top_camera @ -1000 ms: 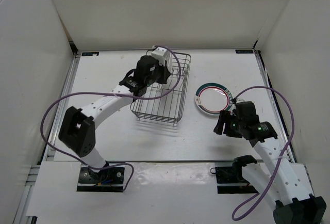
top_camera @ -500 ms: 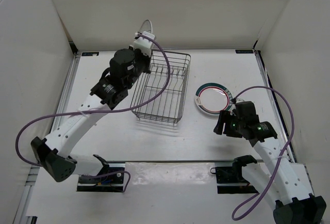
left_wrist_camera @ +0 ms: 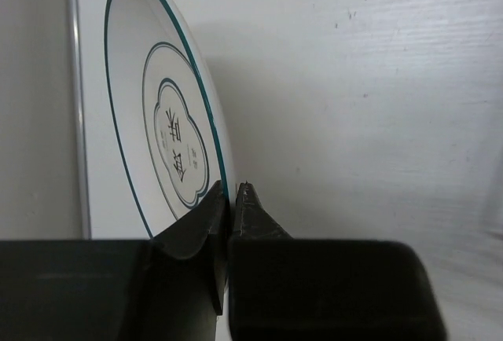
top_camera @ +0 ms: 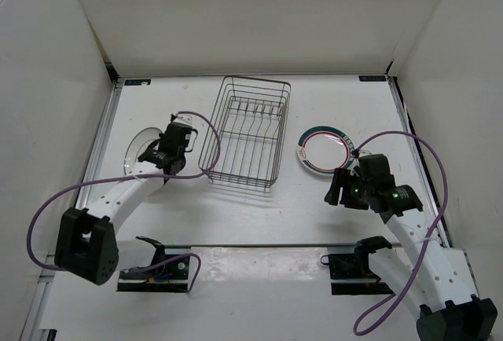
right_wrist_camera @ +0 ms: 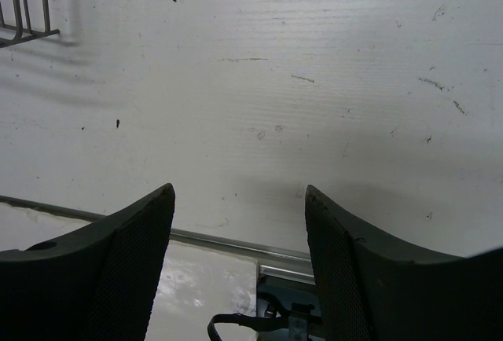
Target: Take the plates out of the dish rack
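The flat white table (top_camera: 236,215) fills the floor of a white-walled enclosure. At its middle, towards the far side, sits the rectangular dark wire dish rack (top_camera: 245,133), with its row of upright tines showing inside.

The left white-and-black arm (top_camera: 118,196) reaches up the left side of the table, and the right white-and-black arm (top_camera: 409,223) is bent over the near right part.

A round white plate with teal-green and pink-red rim rings (top_camera: 324,151) lies flat on the table to the right of the rack. It is apart from the rack and just beyond the right arm's wrist.

A second round white plate with a thin teal rim line and a teal scalloped mark at its centre (left_wrist_camera: 169,121) is on the left of the rack, near the table's left edge. It is turned on edge in the wrist view, and I cannot tell whether it touches the table.

The left black two-finger gripper (left_wrist_camera: 230,196) pinches this plate's rim, one finger on each face. The right black two-finger gripper (right_wrist_camera: 240,199) hangs over bare table with its jaws spread wide and nothing between them.
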You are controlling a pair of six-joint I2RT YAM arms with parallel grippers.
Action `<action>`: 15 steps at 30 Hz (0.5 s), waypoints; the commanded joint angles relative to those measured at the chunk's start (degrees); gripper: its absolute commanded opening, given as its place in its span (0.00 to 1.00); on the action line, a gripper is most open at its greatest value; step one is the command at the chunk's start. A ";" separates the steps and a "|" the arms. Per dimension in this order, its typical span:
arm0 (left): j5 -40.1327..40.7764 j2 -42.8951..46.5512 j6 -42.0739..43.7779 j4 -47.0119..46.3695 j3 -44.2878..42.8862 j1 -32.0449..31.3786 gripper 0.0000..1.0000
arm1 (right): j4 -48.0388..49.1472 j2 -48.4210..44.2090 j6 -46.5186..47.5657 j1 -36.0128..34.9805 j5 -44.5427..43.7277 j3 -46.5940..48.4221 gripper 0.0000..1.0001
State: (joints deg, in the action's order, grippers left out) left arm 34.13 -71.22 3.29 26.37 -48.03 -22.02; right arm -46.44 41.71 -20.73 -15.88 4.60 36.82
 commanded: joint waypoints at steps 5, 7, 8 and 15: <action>0.15 -5.49 -10.14 -2.20 0.57 1.63 0.10 | 1.43 -0.14 0.61 -0.29 1.02 -0.52 0.70; -1.51 -7.86 -11.02 -2.55 1.09 1.54 0.11 | 1.44 -0.05 0.87 -0.38 1.02 -0.52 0.70; -1.70 -8.23 -11.55 -2.47 1.36 1.63 0.13 | 1.44 -0.05 0.78 -0.21 0.94 -0.61 0.70; -4.59 -12.01 -15.24 -1.32 0.39 1.63 0.30 | 1.44 0.30 0.87 -0.38 1.29 -0.43 0.70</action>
State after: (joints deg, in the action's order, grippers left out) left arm 32.91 -82.96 -7.75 25.10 -46.76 -20.73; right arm -46.35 41.76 -20.71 -15.90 4.78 36.82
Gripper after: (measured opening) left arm 0.290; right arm 0.702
